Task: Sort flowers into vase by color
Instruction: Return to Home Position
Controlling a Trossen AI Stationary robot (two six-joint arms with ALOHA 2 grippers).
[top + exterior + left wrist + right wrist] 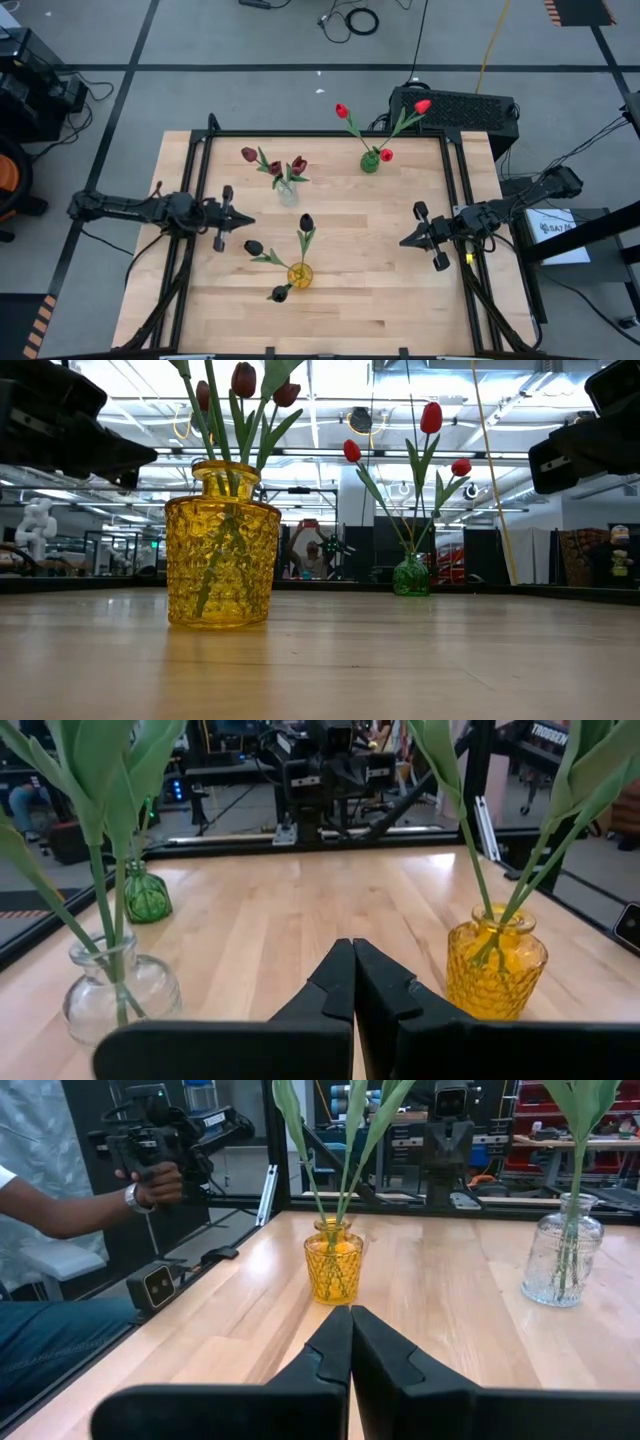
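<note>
Three vases stand on the table, each with three tulips stuck in by their stems. The yellow vase [299, 273] [221, 558] [495, 963] [333, 1266] holds near-black heads. Maroon tulips fill the clear glass vase [287, 191] [121, 997] [562, 1258]. In the small green vase [370, 161] [410, 575] [146, 894] are red ones. My left gripper [250, 220] [352, 982] hovers shut at the table's left side, between the clear and yellow vases. My right gripper [404, 241] [350, 1342] hovers shut at the right side, pointing toward the yellow vase.
A black frame rail [320, 134] runs around the wooden table. A person [60, 1210] sits beyond the near edge, holding a hand-held device. A small camera box [158, 1286] sits at that edge. Bare wood lies between the vases and in front of both grippers.
</note>
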